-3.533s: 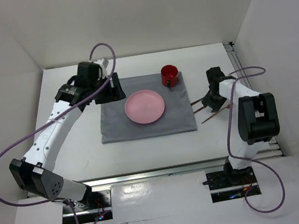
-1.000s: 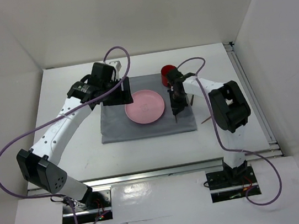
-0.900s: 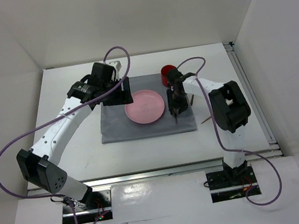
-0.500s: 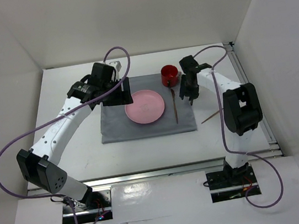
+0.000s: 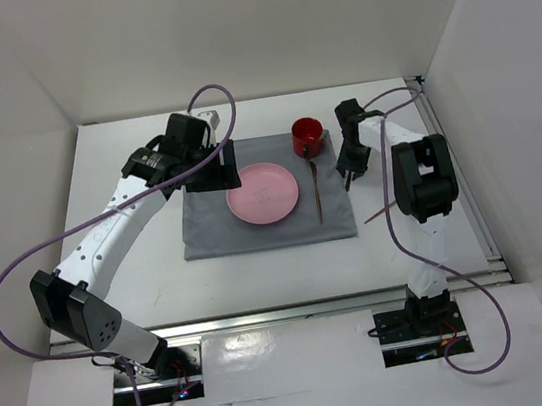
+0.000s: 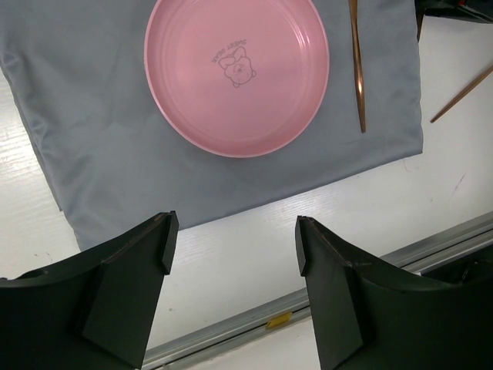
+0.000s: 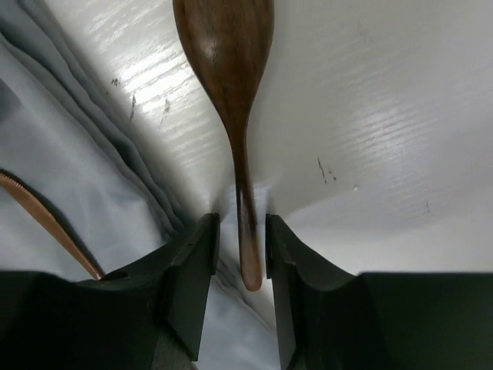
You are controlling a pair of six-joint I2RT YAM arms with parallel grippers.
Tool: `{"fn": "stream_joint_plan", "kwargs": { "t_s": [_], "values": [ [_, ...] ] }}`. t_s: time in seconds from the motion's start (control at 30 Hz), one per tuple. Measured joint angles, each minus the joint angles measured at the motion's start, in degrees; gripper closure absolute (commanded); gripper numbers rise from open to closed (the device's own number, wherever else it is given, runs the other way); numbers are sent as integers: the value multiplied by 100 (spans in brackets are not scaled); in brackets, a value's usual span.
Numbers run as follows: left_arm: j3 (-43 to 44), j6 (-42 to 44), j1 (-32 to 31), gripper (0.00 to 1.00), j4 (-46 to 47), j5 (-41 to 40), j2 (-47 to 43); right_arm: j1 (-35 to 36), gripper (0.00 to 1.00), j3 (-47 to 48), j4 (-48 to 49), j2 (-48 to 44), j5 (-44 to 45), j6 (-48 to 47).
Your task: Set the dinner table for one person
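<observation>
The white dinner table (image 5: 261, 275) carries a grey cloth (image 5: 209, 227) with a pink plate (image 5: 262, 192) on it. A red cup (image 5: 307, 137) stands on the cloth's far right corner, and a thin copper utensil (image 5: 317, 191) lies right of the plate. My right gripper (image 5: 348, 174) is low at the cloth's right edge. In the right wrist view it (image 7: 240, 223) stands narrowly open astride the handle of a wooden spoon (image 7: 227, 54) lying on the table, a small gap on each side. My left gripper (image 6: 235, 247) hovers open and empty over the cloth's left part.
A second thin copper stick (image 5: 385, 212) lies on the bare table right of the cloth. Metal rails run along the front edge (image 5: 296, 310) and the right edge (image 5: 453, 167). White walls enclose the table.
My right gripper let go of the copper utensil on the cloth right of the plate, then moved right to the cloth's edge and over the wooden spoon. The left arm has moved slightly right.
</observation>
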Motion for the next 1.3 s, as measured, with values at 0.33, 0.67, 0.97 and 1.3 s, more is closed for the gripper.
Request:
{"fn": "stream_joint_plan", "kwargs": {
  "t_s": [0.33, 0.67, 0.97, 1.3],
  "values": [
    [0, 0, 0, 20, 0, 0, 7, -122, 100, -111, 39, -155, 260, -28],
    [-13, -4, 0, 20, 81, 184, 203, 295, 100, -872, 227, -2199, 101, -616],
    [-15, 0, 17, 20, 90, 208, 271, 1051, 100, -1790, 326, -2328, -632, -748],
    [-26, 13, 50, 20, 87, 144, 271, 1220, 54, -1904, 590, -1646, -435, -570]
  ]
}}
